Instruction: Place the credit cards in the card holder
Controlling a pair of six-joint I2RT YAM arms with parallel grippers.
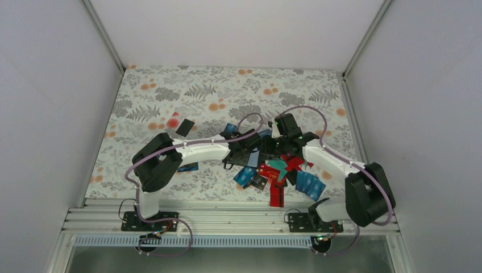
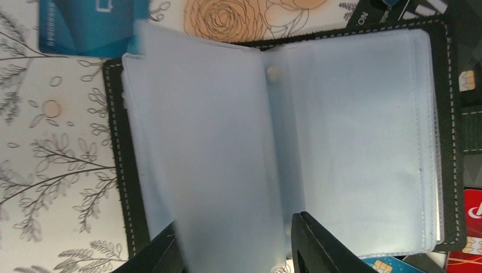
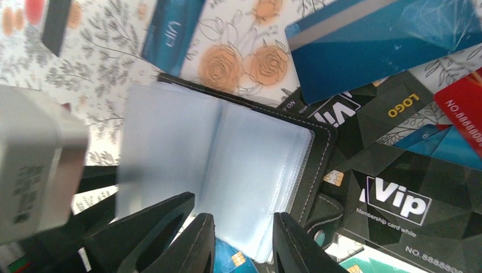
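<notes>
Black "Vip" membership card (image 3: 398, 199) beside open card holder (image 3: 250, 165); left hand (image 2: 233, 230), right hand (image 3: 243, 224) apart.

On the card holder (image 2: 453, 187) we see one clear sleeve (image 2: 210, 159) blurred; from overhead that card holder is mostly hidden.

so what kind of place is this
Probably a robot test booth, not a home or shop: plain white walls, aluminium framing, and a floral tabletop strewn with credit cards.
</notes>
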